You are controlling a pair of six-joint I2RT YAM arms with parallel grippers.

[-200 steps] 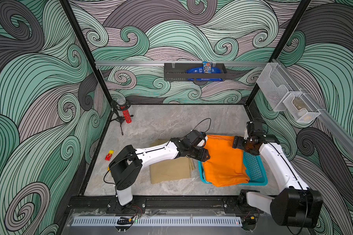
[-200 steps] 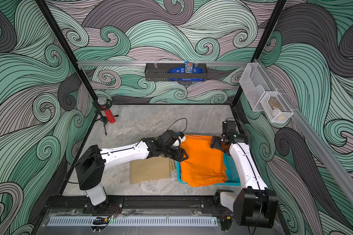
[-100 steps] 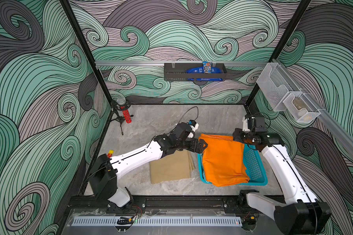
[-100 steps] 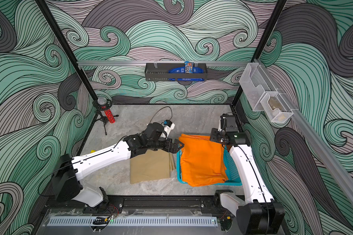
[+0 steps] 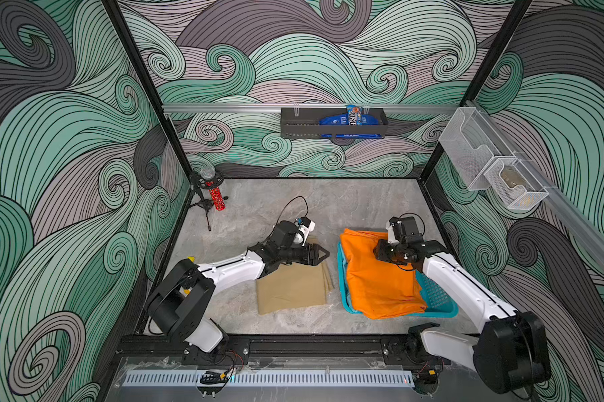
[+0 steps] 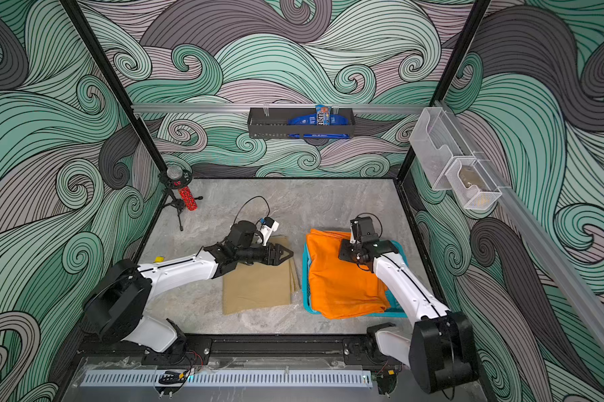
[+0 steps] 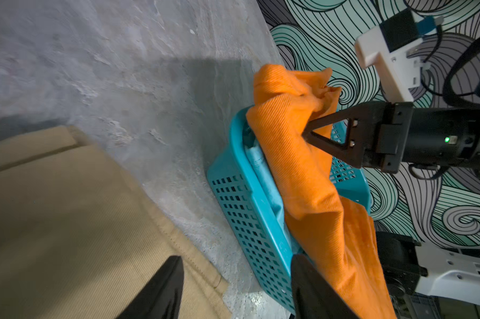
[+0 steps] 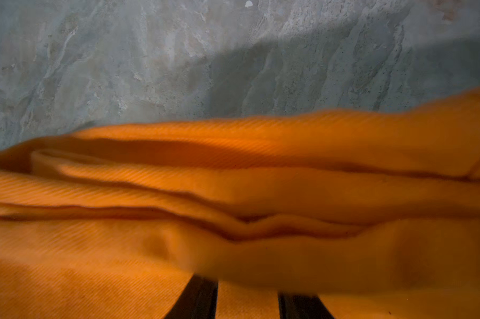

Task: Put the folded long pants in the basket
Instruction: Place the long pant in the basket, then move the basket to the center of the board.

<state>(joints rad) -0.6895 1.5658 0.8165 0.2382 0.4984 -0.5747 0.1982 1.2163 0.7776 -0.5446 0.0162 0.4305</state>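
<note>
We see the right gripper (image 5: pixel 378 252) drawn narrow on a fold of the bright orange folded cloth pants (image 5: pixel 377 289) at their far edge, where the cloth bunches up. Those pants lie over the shallow teal perforated plastic basket (image 5: pixel 432 296) and overhang its far and near rims. The left wrist view shows light blue folded cloth pants (image 7: pixel 261 171) beneath them, inside the basket. The left gripper (image 5: pixel 323 255) hovers with jaws apart and nothing between them, above the far corner of the tan folded cloth pants (image 5: pixel 293 289). These lie flat on the grey marbled desk (image 5: pixel 346 209), just beside the basket.
</note>
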